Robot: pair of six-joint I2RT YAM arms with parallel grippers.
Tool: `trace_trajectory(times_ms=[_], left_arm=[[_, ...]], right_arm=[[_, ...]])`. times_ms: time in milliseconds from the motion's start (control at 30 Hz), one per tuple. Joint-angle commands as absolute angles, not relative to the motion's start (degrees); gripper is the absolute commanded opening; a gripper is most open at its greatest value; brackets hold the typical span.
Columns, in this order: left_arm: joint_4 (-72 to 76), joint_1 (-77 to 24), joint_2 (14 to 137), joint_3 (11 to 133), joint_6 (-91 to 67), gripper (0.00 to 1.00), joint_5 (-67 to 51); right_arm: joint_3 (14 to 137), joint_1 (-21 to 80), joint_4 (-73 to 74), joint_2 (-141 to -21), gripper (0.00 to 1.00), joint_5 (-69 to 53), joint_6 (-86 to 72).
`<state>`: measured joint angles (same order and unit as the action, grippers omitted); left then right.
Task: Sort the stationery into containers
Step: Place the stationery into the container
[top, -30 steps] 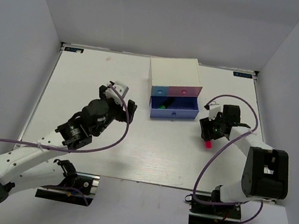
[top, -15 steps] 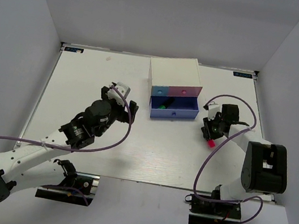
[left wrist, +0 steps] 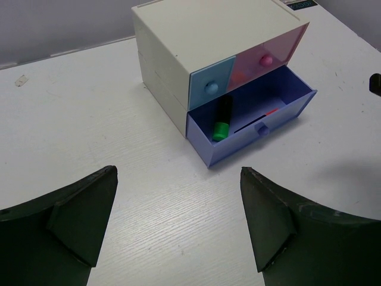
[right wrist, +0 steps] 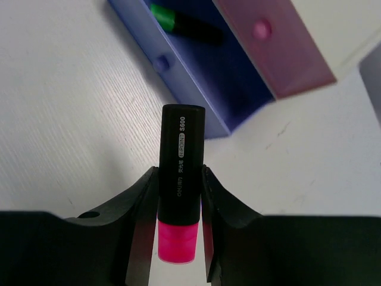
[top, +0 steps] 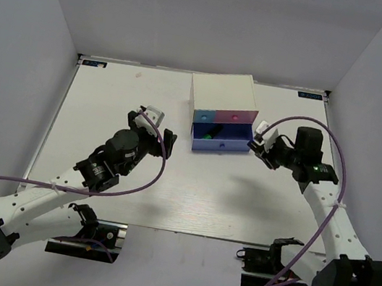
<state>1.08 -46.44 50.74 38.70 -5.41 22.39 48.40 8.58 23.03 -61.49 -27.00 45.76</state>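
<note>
Fingers of the right hand (right wrist: 180, 179) are clamped on the pink-capped highlighter (right wrist: 181, 149), with one black pad on each side of its barrel, low down near the cap. The highlighter is short. It has a black body with white lettering and a bright pink cap that points back toward the wrist, while its flat black end points away. It is held off the counter (top: 110, 100), just beside the right end of the periwinkle drawer (left wrist: 250, 113).

That drawer — the wide bottom one of the white box (left wrist: 208, 30) — is pulled out. The green-capped highlighter (left wrist: 222, 119) lies in its left part, cap toward the front wall. A small orange-red sliver (left wrist: 272, 111) shows by that wall, too little to name. Above, the light blue drawer (left wrist: 211, 89) and the pink drawer (left wrist: 265, 56) are pushed in.

The left hand (left wrist: 178, 179) hovers with its fingers wide apart, facing the box from the front left and well apart from it. A purple cable (top: 312, 120) arches over the right arm.
</note>
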Motion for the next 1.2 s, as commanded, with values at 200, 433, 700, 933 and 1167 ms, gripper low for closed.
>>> trace_trajectory(times_ms=[200, 433, 700, 933, 1167], left_arm=[[2.5, -46.2, 49.5, 38.1, -4.9, 0.94, 22.9], [3.1, -46.2, 49.0, 37.5, -3.8, 0.94, 23.4], [3.1, -46.2, 48.4, 37.5, -3.3, 0.94, 23.9], [3.1, -46.2, 47.9, 37.0, -2.7, 0.95, 24.4], [3.6, -46.2, 47.9, 37.0, -2.7, 0.95, 23.9]], right_arm=[[57.6, 17.5, 20.1, -70.3, 0.15, -32.2, 64.7], [59.7, 22.9, 12.0, -79.4, 0.20, -23.6, 69.9], [64.3, 25.9, 6.9, -88.7, 0.29, -18.0, 71.0], [65.6, 26.0, 3.8, -92.4, 0.56, -14.9, 69.9], [64.6, 25.9, 6.9, -88.5, 0.41, -21.1, 68.0]])
